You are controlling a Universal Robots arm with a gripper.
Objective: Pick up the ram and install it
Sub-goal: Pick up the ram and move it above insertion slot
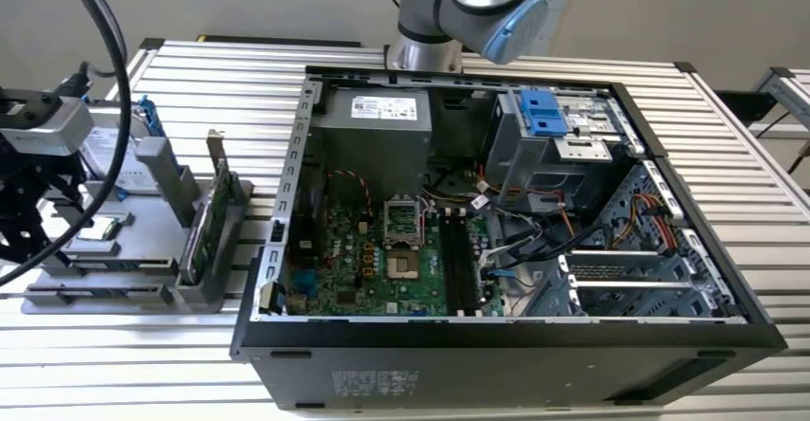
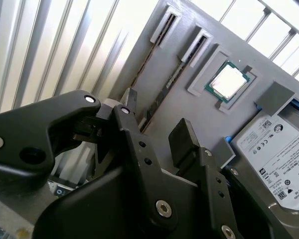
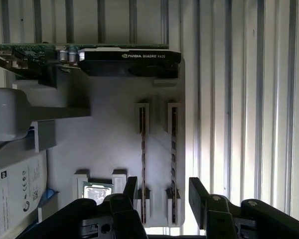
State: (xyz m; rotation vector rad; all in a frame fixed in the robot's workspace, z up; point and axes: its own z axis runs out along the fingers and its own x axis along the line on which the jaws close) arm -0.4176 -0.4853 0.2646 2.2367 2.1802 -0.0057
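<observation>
Hovering with the fingers (image 3: pixel 131 191) of the gripper (image 3: pixel 163 195) wide apart, clamped on nothing. Found the ram (image 3: pixel 173 149) between the two fingertips in the first wrist view, standing on edge in its narrow holder on the grey tray (image 3: pixel 114 144), with a twin stick (image 3: pixel 143 159) just beside it; could not tell the one aimed at, nor confirm any contact with either. Judged the task as hardly begun: nothing grasped, nothing lifted, nothing installed yet. Noted, well apart on the exterior view's right, the open computer case (image 1: pixel 506 355) with its motherboard (image 1: pixel 367 260) and black memory slots (image 1: pixel 458 265), seemingly vacant and waiting. Noticed also on the tray a processor (image 3: pixel 97 191), a hard drive (image 3: pixel 15 184) and a graphics card (image 3: pixel 129 57). Saw white labels with dense print on the drive and pale lettering on the dark cover of the card; left all of it unread.
</observation>
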